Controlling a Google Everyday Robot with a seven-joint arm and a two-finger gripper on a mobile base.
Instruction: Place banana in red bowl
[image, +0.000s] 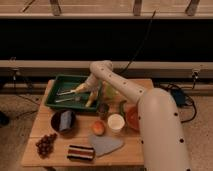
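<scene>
the gripper (85, 92) sits low over the green tray's (62, 80) right side, close by the banana (91, 100).

We see the cream gripper (86, 91) over the deep green plastic tray (54, 86), by the pale yellow banana (90, 101); the round glossy bowl (131, 120) is orange-red, the flat block (80, 152) striped brown and white.

Dim warm light, darkness behind; pincer (89, 96) low over the green tray (64, 81).

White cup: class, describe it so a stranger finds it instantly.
On the table, the gripper hangs over the green tray at the back. In front stands the white cup, between an orange fruit and the red bowl; no other dish is white.
</scene>
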